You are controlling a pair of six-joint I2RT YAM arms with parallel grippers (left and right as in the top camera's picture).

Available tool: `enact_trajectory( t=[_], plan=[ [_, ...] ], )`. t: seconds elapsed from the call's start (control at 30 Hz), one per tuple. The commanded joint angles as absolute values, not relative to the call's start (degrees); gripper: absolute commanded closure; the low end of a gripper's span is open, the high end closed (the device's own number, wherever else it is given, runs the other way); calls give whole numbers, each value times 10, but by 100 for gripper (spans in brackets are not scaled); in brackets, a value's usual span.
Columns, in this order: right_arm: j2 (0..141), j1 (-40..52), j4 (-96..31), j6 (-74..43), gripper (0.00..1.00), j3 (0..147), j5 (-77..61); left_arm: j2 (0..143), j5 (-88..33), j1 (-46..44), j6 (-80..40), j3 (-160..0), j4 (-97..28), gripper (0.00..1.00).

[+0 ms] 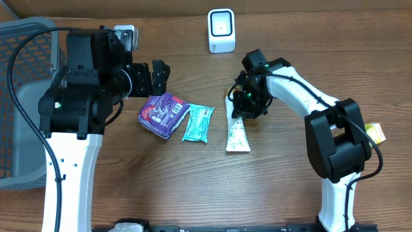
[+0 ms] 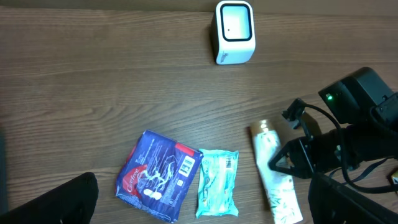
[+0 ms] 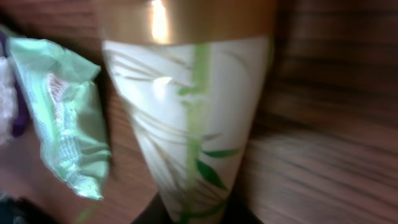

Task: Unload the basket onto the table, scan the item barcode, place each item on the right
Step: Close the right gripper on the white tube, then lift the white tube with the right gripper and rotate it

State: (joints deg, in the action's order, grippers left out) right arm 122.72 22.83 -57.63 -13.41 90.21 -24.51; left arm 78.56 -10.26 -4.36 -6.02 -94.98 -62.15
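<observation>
A white tube [image 1: 237, 136] with green leaf print and a gold cap lies on the table, also in the left wrist view [image 2: 278, 180]. My right gripper [image 1: 243, 109] sits over its cap end. In the blurred right wrist view the tube [image 3: 186, 124] fills the frame, and the dark fingers of the right gripper [image 3: 193, 214] show at the bottom edge. The white barcode scanner [image 1: 221, 30] stands at the back centre. My left gripper [image 1: 158, 77] hovers open behind the packets, holding nothing; its view looks down on the scanner [image 2: 235, 31].
A purple snack packet [image 1: 163, 114] and a teal packet [image 1: 197, 123] lie side by side left of the tube. A grey basket [image 1: 19, 96] stands at the left edge. A small yellow item [image 1: 375, 133] lies at the far right.
</observation>
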Motion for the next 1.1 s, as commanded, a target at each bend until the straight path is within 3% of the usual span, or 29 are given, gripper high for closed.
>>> enact_trajectory(
  t=[0.0,0.57,0.8,1.07],
  plan=[
    [1225,229,-580,-115,77,895,-171,787,-99,-41,-68,-957,-620,1],
    [1219,212,-714,-91,62,1034,-126,787,-99,-41,-68,-957,-620,0],
    [1220,217,-717,-91,84,1001,-124,787,-99,-41,-68,-957,-620,0],
    [1221,218,-702,-91,85,970,-126,787,-99,-41,-68,-957,-620,0]
  ],
)
